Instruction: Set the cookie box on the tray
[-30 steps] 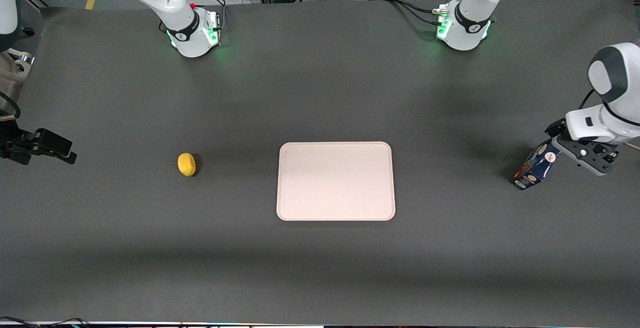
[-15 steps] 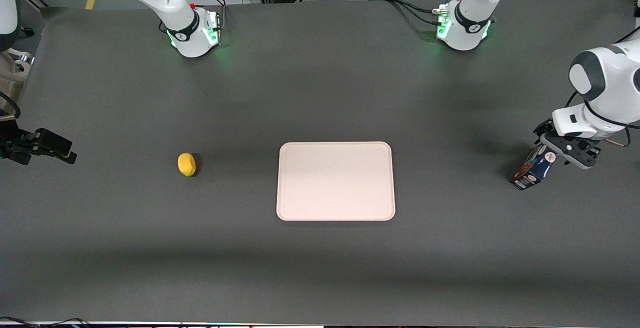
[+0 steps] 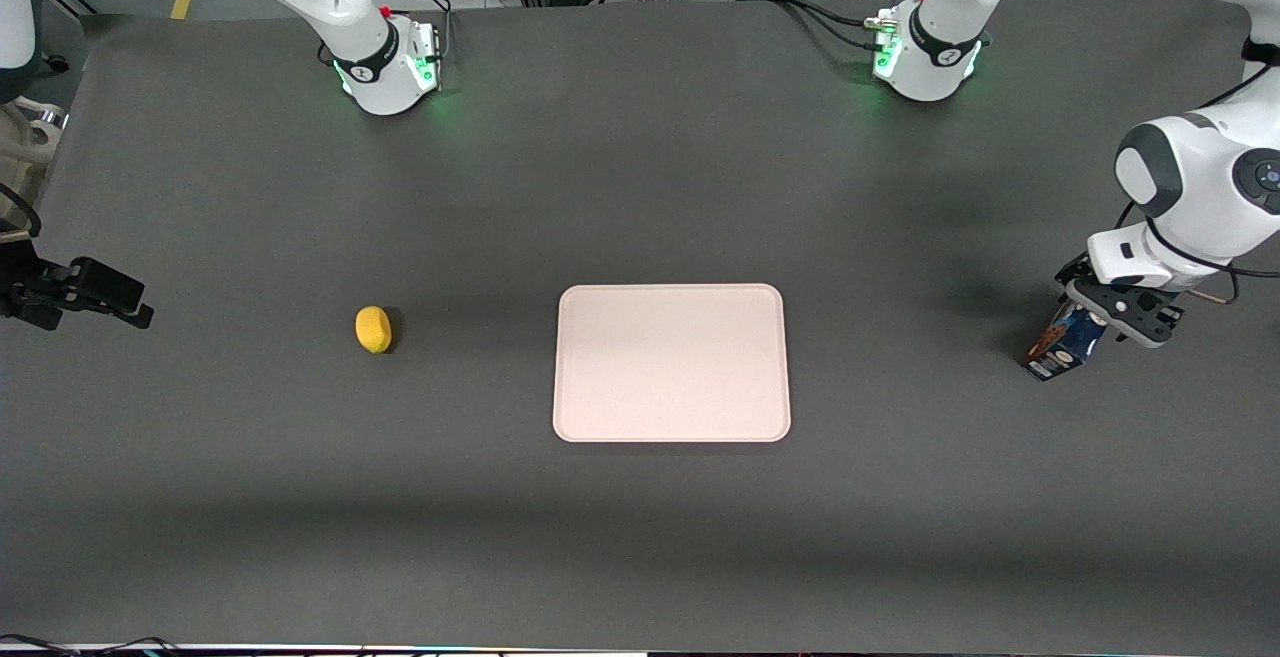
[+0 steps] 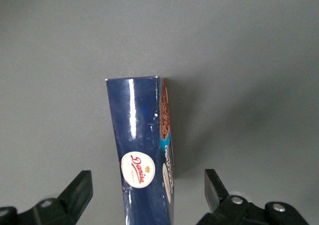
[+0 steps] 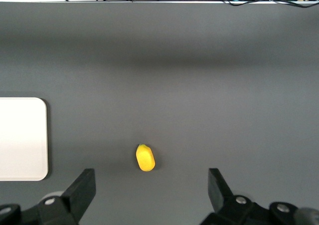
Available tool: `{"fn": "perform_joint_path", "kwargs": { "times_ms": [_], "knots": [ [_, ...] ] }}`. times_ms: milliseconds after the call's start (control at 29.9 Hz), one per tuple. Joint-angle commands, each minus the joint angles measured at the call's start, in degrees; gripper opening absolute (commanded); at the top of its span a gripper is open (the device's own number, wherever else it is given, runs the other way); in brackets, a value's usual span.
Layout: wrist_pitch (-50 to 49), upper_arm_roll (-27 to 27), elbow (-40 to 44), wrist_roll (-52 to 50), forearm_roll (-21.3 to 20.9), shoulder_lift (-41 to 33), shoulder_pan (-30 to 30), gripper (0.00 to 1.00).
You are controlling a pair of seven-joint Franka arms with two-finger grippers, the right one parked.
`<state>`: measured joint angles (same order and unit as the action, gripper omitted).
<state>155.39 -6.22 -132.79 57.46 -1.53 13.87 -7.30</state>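
A yellow lemon-like lump (image 3: 373, 329) lay on the dark table (image 3: 640, 537) toward the parked arm's end. The pale pink tray (image 3: 671, 362) sat mid-table. Well apart from it, toward the working arm's end, the navy cookie box (image 3: 1060, 345) stood on the table. The gripper (image 4: 148, 191) hung directly above, fingers (image 4: 79, 190) spread wide, straddling the box without touching it.

Gripper (image 3: 1108, 318) covers cookie box (image 3: 1058, 345) top end in front view. Wrist view cuts off box (image 4: 142, 150) near end between the fingers (image 4: 79, 190); contact can't be judged.
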Motion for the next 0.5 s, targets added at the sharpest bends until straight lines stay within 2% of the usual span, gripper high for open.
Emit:
{"fn": "perform_joint_path", "kwargs": {
  "times_ms": [0, 367, 401, 468],
  "knots": [
    [3.25, -0.11, -1.06, 2.13, 0.92, 1.16, -0.08, 1.0],
    [6.15, -0.11, -1.59, 3.18, 0.92, 2.39, -0.08, 1.0],
    [6.15, -0.11, -1.59, 3.18, 0.92, 2.48, -0.08, 0.98],
    [6.24, -0.11, -1.59, 3.18, 0.92, 2.83, -0.17, 0.89]
  ]
}}
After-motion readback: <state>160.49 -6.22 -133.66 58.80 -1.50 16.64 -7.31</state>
